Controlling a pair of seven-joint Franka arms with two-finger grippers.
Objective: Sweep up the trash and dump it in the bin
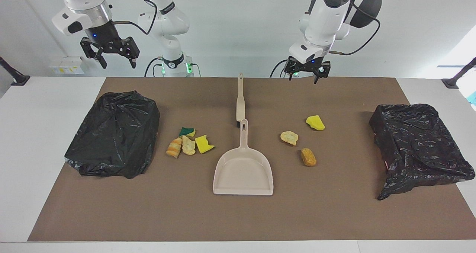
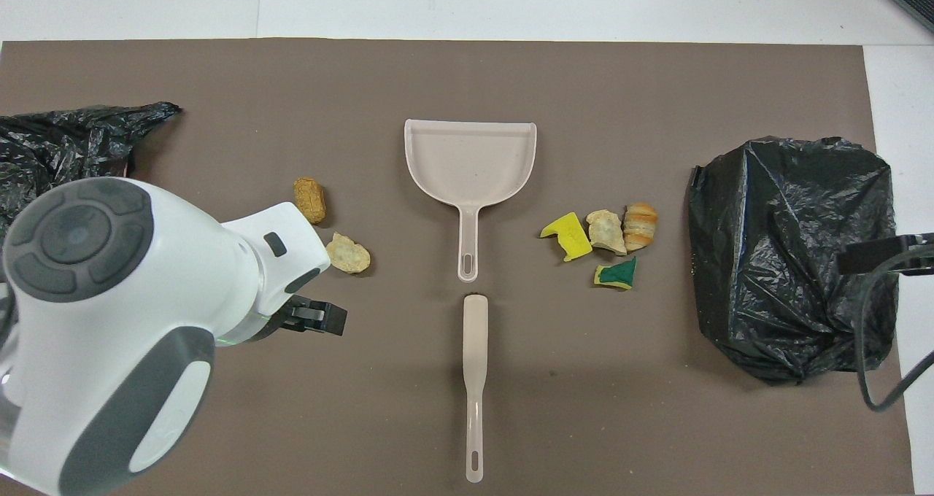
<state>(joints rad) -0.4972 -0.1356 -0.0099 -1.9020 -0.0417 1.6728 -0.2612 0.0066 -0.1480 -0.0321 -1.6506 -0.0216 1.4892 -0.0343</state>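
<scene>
Both arms are glossy white with dark grey joint caps and black cables. Black grippers, left (image 1: 306, 75) and right (image 1: 110, 58), each show a blue light; green lights glow at the bases.

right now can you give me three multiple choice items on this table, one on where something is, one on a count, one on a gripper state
1. Where does the brush lie relative to the dustpan?
A. inside the pan
B. nearer to the robots, in line with the pan's handle
C. on a black bag

2. How many trash scraps lie on the brown mat?
A. three
B. five
C. seven

3. What is the state of the left gripper?
A. open and empty, up in the air
B. shut on the brush
C. shut on a yellow sponge piece

Answers:
1. B: the brush sits just past the pan's handle tip, toward the robots.
2. C: four scraps cluster toward the right arm's end, three toward the left arm's end.
3. A: its fingertips stand apart with nothing between them, high above the mat. The right gripper waits, also open.
</scene>
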